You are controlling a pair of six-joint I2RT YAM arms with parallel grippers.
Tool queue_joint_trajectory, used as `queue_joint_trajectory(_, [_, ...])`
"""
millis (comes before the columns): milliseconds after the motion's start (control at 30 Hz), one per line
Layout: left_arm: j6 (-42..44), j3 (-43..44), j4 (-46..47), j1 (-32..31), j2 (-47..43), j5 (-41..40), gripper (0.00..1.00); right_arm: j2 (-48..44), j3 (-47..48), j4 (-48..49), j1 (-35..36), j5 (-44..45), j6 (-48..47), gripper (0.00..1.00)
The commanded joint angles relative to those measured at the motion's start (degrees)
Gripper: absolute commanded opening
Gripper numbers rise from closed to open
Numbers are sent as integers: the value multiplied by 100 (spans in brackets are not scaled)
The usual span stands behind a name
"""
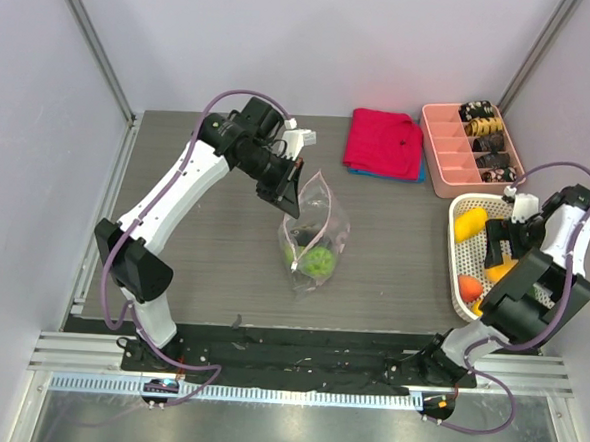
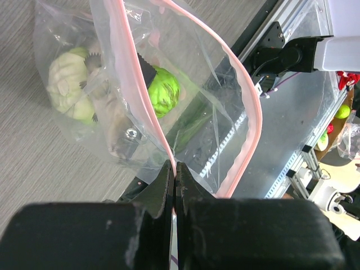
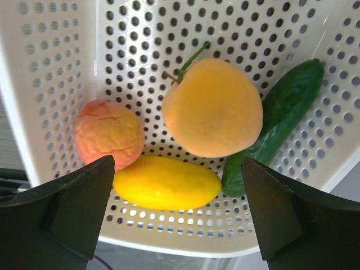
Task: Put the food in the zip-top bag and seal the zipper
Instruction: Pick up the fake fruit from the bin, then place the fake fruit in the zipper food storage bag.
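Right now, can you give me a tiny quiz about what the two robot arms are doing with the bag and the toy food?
1. Pick one. The left gripper is: A) wide open, B) shut on the zipper of the zip-top bag, C) holding a fruit.
2. True or false: the zip-top bag has nothing in it.
3. Fill the gap. In the right wrist view, the open right gripper hangs over a white basket holding ___ pieces of food.

Key: 1 B; 2 false, green round food is inside; 3 four.
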Motion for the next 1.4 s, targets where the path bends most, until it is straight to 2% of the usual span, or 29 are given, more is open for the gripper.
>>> queue_joint_trajectory(0, [56, 36, 57, 23, -119, -39, 0, 295, 133, 486, -4, 341, -346, 100])
queue_joint_trajectory(367, [65, 45, 5, 23, -22, -74, 0, 859, -324, 1241, 268, 737, -504, 100])
queue_joint_trajectory(633, [100, 27, -13, 23, -22, -100, 0, 886, -755, 1584, 461, 895, -513, 100])
queue_joint_trajectory(700, [100, 27, -30, 23, -13, -92, 0, 754, -729, 1488, 453, 913, -530, 95])
queue_joint_trajectory(833, [91, 45, -22, 23, 4, -74, 0, 491, -220, 856, 461, 466, -400, 78])
queue_joint_trajectory(867, [100, 45, -22, 23, 13, -74, 0, 446, -45, 542, 479, 229, -347, 70])
queue_joint_trajectory(1033, [91, 19, 4, 23, -4, -83, 0, 279, 1501, -725, 759, -895, -48, 61])
queue_joint_trajectory(1067, [65, 10, 5, 23, -4, -83, 0, 270, 1765, -1232, 978, -1176, 83, 60])
queue_joint_trajectory(1133, [56, -8, 22, 23, 4, -65, 0, 166, 2468, -1578, 1338, -2020, 356, 59])
queue_joint_trajectory(1167, [47, -17, 31, 23, 22, -65, 0, 113, 2688, -1745, 1845, -2267, 749, 59])
queue_joint_trajectory(1233, [38, -8, 22, 23, 31, -65, 0, -132, 3120, -1590, 2375, -2935, 1373, 59])
queue_joint_trajectory(1267, [38, 9, 22, 23, 31, -65, 0, -221, 3208, -1179, 2978, -3154, 1698, 59])
queue_joint_trajectory(1300, [30, 18, 22, 23, 48, -74, 0, -352, 3235, -845, 3219, -3522, 2520, 59])
queue_joint_trajectory(1333, [30, 36, 5, 23, 57, -57, 0, -476, 3183, -450, 3508, -3709, 2928, 59])
queue_joint_trajectory(1367, [21, 45, 5, 32, 75, -39, 0, -773, 3078, 485, 3763, -3824, 3324, 59])
